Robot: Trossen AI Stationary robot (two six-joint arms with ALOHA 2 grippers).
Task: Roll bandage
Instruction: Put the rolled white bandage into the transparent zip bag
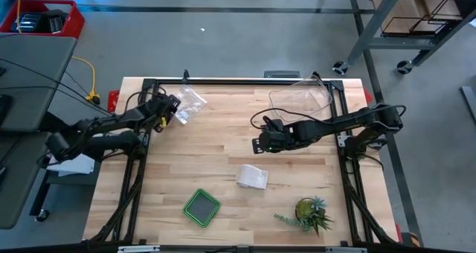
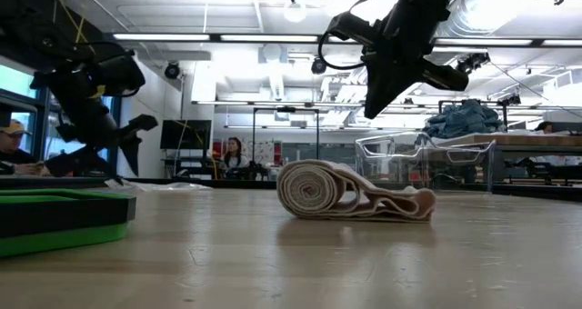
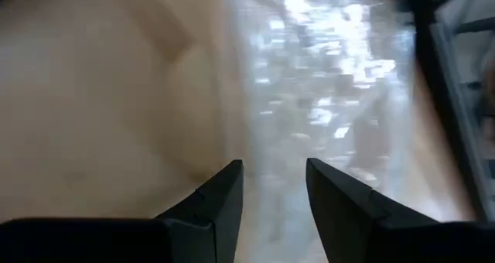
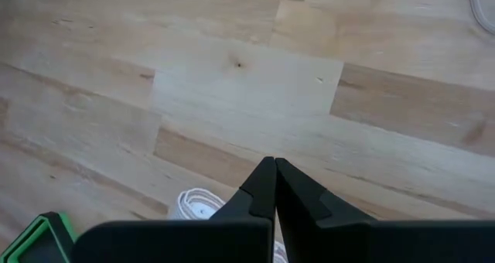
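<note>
The clear plastic tub (image 1: 301,98) stands at the far right part of the wooden bench (image 1: 216,145), close to the black frame rail along the back edge; in the low view its walls (image 2: 427,164) are see-through and whether anything lies inside cannot be told. A small green-rimmed tray (image 1: 201,207) with a dark inside sits near the front edge, left of centre. A crinkly clear plastic bag (image 1: 187,104) lies flat at the back left.

The bandage (image 1: 251,177) lies on the bench a little right of centre, between the tray and a small potted plant (image 1: 311,213) at the front right. The low view shows it partly rolled (image 2: 314,190): a spiral at one end and flattened loose folds trailing from it, resting on the wood with nothing touching it.

The right end effector (image 1: 260,143) hangs above the bench behind the bandage, apart from it, with its fingers pressed together on nothing; its wrist view shows bare wood and the bandage's edge (image 4: 195,203). The left end effector (image 1: 175,109) is over the plastic bag at the back left, its fingers (image 3: 224,197) standing a narrow gap apart with the bag's crinkled film showing between and beyond them; whether they pinch it cannot be told.

Bare wood stretches across the middle and left of the bench.
</note>
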